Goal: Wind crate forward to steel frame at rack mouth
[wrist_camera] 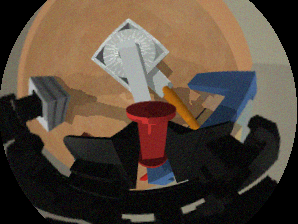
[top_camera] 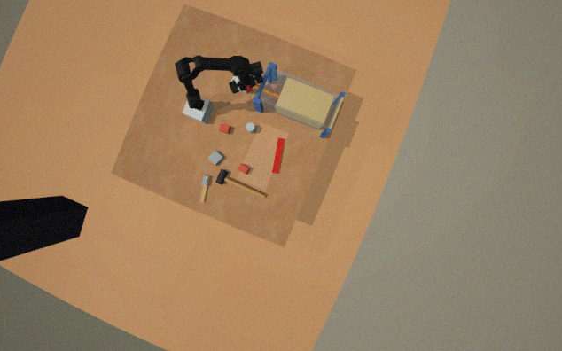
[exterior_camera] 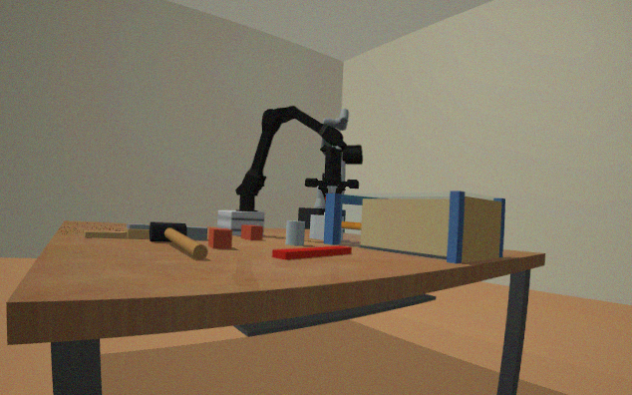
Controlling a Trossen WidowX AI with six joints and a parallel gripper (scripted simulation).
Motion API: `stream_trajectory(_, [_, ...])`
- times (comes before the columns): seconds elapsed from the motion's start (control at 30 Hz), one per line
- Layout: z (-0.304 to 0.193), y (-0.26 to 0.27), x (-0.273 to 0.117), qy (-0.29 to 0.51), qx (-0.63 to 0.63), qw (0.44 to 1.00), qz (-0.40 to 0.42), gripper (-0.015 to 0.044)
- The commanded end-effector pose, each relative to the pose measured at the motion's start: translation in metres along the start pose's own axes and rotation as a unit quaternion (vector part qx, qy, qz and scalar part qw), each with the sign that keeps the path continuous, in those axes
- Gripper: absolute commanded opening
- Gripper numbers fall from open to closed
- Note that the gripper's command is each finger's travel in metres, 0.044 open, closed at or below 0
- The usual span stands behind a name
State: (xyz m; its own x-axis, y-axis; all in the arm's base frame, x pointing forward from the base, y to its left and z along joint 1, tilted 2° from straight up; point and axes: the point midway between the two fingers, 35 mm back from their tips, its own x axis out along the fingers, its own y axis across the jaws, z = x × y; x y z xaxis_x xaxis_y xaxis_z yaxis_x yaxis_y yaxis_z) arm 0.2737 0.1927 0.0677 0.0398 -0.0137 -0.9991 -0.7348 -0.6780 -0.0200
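Observation:
The tan crate (top_camera: 308, 103) (exterior_camera: 404, 226) sits flat inside the clear-panelled cubby, with a gap between its front and the blue frame (top_camera: 254, 105) (exterior_camera: 333, 219) (wrist_camera: 225, 84) at the mouth. An orange strap (top_camera: 271, 92) (exterior_camera: 351, 225) (wrist_camera: 180, 107) runs from the crate to the winch (exterior_camera: 317, 227) (wrist_camera: 114, 50). The winch handle's grey arm (wrist_camera: 134, 62) lies over the winch top; its key end is hidden. My gripper (top_camera: 248, 88) (exterior_camera: 326, 197) (wrist_camera: 148, 119) is shut on the handle's red knob (wrist_camera: 151, 130), in front of the blue frame.
A pale cylinder (top_camera: 250, 127) (exterior_camera: 295, 233), two red blocks (top_camera: 224, 128) (top_camera: 244, 168), a grey block (top_camera: 215, 158), a red bar (top_camera: 278, 155) (exterior_camera: 311, 252), a mallet (top_camera: 245, 187) (exterior_camera: 186, 243) and a small hammer (top_camera: 204, 191) lie away from the winch.

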Motion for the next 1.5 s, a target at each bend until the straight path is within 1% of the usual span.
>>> stream_trajectory(0.0, [0.001,0.0,0.003,0.0,-0.001,1.0,0.004,0.0])
stream_trajectory(0.53, [0.002,-0.004,0.003,0.0,-0.001,1.0,0.004,0.0])
stream_trajectory(1.47, [0.014,-0.031,0.003,-0.001,-0.001,1.0,0.003,0.0])
